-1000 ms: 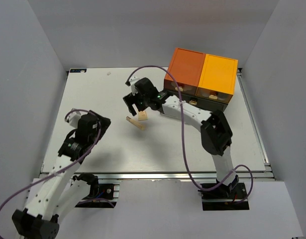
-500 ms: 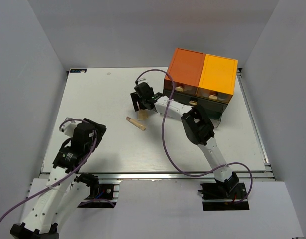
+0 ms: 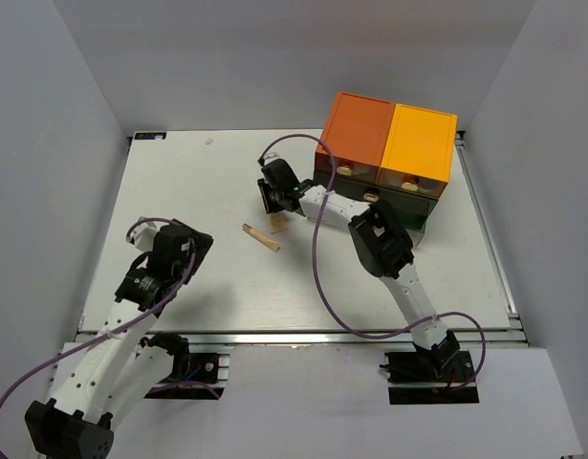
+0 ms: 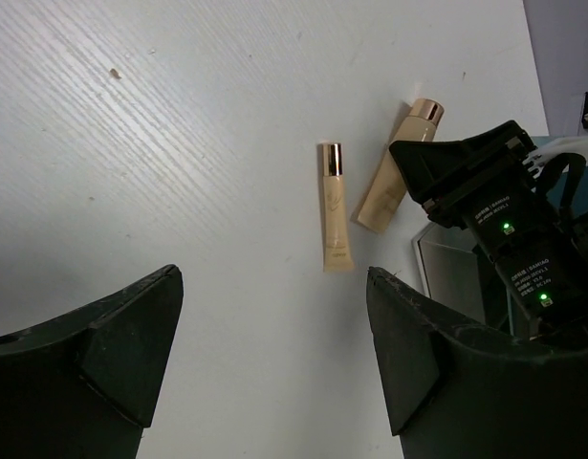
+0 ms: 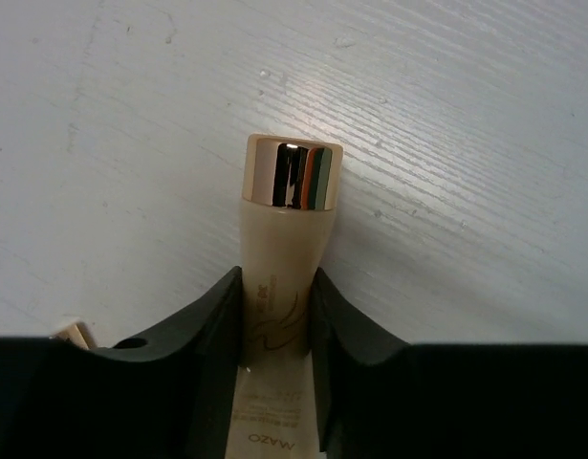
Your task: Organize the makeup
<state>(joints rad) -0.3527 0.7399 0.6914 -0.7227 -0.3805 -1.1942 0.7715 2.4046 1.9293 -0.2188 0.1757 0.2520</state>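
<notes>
Since a second ago my right gripper has come down over the tube and closed on it, and my left arm has shifted a little at lower left. The tube lies flat on the surface, just above the centre of the top view, and its body is pinched from both sides. The stick lies just beside it. My left gripper hangs spread and empty. I worry that the slick, tapering body could slide out as I lift.
</notes>
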